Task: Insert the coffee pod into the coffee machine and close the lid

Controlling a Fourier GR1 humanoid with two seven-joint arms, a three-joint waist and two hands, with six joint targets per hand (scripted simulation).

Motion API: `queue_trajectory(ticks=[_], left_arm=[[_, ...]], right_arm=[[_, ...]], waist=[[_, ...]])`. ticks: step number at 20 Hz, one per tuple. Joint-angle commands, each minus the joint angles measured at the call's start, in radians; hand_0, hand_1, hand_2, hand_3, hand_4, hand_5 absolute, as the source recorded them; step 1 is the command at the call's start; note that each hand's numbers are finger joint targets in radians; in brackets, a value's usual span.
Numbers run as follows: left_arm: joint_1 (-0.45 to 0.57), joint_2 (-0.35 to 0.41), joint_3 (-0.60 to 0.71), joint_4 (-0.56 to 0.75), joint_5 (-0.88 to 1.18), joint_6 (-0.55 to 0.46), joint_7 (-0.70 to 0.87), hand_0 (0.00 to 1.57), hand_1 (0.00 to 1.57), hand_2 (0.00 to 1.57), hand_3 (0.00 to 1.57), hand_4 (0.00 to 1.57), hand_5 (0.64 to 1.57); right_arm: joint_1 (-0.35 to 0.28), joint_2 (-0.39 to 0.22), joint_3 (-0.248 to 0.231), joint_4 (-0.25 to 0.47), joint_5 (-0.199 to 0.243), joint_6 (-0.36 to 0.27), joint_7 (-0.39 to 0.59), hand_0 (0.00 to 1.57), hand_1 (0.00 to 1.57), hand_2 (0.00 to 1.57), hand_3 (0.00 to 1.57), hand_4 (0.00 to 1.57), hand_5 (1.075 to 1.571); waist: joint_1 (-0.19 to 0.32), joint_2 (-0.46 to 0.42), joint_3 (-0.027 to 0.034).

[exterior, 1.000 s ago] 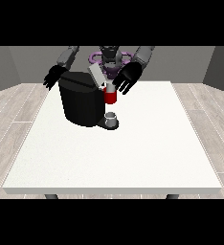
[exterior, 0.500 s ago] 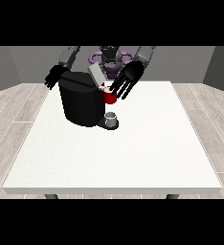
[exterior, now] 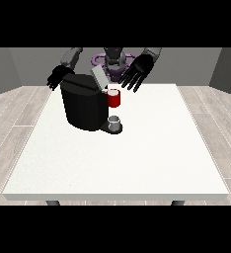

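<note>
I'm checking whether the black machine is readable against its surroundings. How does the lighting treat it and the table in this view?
Front view: light is even and soft; the white table shows no glare and only faint shadow beside the coffee machine, whose black body loses surface detail; the red part and grey lid stand out clearly.

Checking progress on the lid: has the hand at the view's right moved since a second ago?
Yes: the hand at the view's right rose away from the coffee machine.
</note>
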Motion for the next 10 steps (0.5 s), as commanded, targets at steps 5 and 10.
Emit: queue_trajectory(ticks=[5,10], left_arm=[[0.093,-0.104,0.110,-0.029,0.138,0.010,0.012,0.00,0.00,0.00,0.00,0.00,1.571],[0.209,-0.201,0.270,-0.026,0.341,0.008,-0.057,0.00,0.00,0.00,0.00,0.26,1.571]], right_arm=[[0.062,-0.023,-0.044,0.034,-0.035,0.021,-0.013,0.00,0.00,0.00,0.00,0.43,1.571],[0.161,-0.011,-0.056,0.036,-0.045,0.024,-0.061,0.00,0.00,0.00,0.00,0.37,1.571]], waist=[[0.075,-0.108,-0.0005],[0.133,-0.195,-0.0016]])
